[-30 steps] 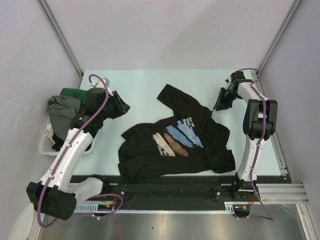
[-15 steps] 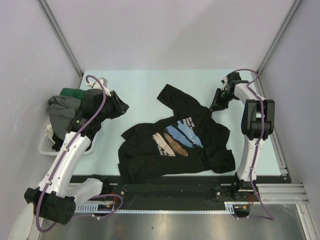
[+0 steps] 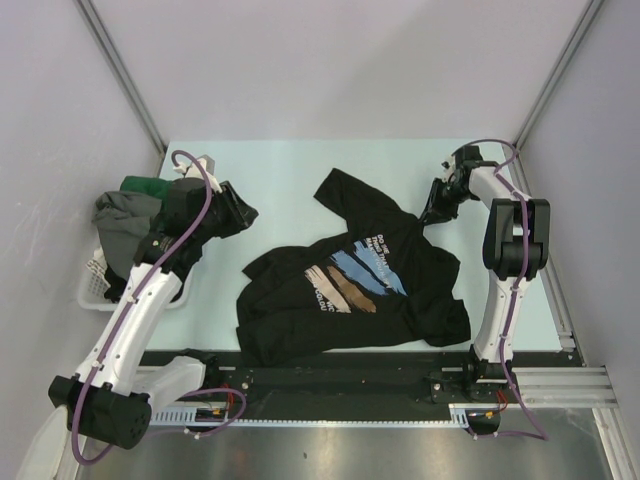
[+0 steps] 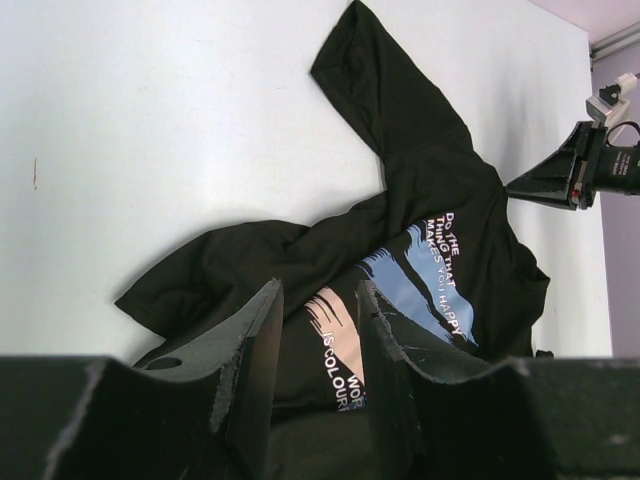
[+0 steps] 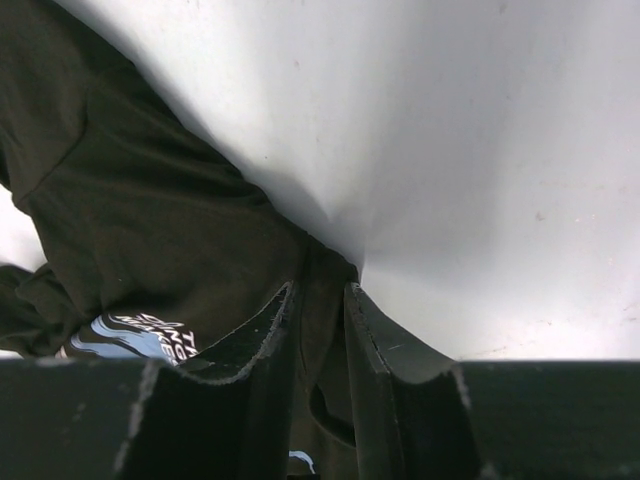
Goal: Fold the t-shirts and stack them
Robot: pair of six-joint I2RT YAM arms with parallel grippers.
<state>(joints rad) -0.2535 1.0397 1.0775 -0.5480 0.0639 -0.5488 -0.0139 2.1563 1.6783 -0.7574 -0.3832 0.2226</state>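
Observation:
A black t-shirt (image 3: 350,285) with a blue, brown and white chest print lies crumpled in the middle of the table, and the left wrist view also shows the black t-shirt (image 4: 420,200). My right gripper (image 3: 432,212) is down at its upper right corner. In the right wrist view the right gripper (image 5: 320,288) is narrowly open, with the edge of the black cloth (image 5: 150,200) lying between its fingers. My left gripper (image 3: 240,212) hovers left of the shirt. The left gripper (image 4: 320,290) is open and empty, with the print visible through its gap.
A white slatted basket (image 3: 95,285) stands at the left edge, piled with a grey shirt (image 3: 120,225) and a dark green one (image 3: 148,187). Bare pale table (image 3: 290,170) lies behind the shirt. Grey walls close in on both sides.
My right gripper has moved a little left and down onto the shirt's upper right corner. The left arm has shifted only slightly. The shirt lies as before.

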